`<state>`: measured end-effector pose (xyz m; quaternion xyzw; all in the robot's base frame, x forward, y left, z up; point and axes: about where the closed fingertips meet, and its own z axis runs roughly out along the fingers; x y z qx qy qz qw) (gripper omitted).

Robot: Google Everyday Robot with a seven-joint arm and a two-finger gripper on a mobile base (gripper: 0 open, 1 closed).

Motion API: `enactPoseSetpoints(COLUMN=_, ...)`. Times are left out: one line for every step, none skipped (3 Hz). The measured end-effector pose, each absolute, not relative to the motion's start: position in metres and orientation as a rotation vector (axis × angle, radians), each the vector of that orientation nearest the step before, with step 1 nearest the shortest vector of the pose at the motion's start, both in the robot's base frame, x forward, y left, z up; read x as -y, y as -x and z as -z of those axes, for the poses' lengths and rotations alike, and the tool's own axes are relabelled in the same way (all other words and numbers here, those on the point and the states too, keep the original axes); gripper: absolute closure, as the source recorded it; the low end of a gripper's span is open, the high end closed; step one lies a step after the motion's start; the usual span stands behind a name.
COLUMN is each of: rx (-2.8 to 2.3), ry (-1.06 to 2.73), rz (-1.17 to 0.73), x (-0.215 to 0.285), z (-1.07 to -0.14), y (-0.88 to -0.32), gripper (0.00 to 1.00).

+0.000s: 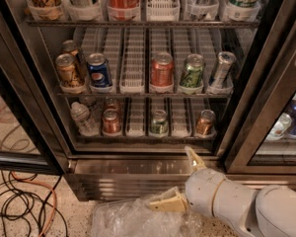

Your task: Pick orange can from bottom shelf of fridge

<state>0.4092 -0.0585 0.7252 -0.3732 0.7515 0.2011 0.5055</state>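
Observation:
The orange can [205, 123] stands upright at the right end of the bottom shelf [137, 118], in a white slotted lane tray of the fridge [37, 85]. On the same shelf stand a redder can [111, 122], a green can [159, 122] and a clear bottle [83, 118]. My gripper [169, 178] is open and empty. It hangs in front of the fridge's ribbed steel base [123, 177], below and left of the orange can and apart from it. One finger points up and the other points left.
The rack above holds a golden-brown can [69, 72], a blue can [99, 71], a red can [162, 70], a green can [192, 72] and a silver can [222, 69]. Crumpled clear plastic [133, 220] lies on the floor below the gripper. Cables [19, 204] lie at left.

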Motion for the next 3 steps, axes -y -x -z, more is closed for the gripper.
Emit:
enactPoseSetpoints(rx=-1.830, ry=0.811, rz=-0.432, x=0.084, z=-0.708, y=-0.437, gripper=0.00)
enactPoseSetpoints(rx=-1.820, ry=0.692, rz=-0.298, x=0.118, z=-0.701, y=-0.466, gripper=0.00)
enactPoseSetpoints(rx=-1.844, ry=0.640, rz=-0.230, x=0.134, z=-0.696, y=-0.475, gripper=0.00)
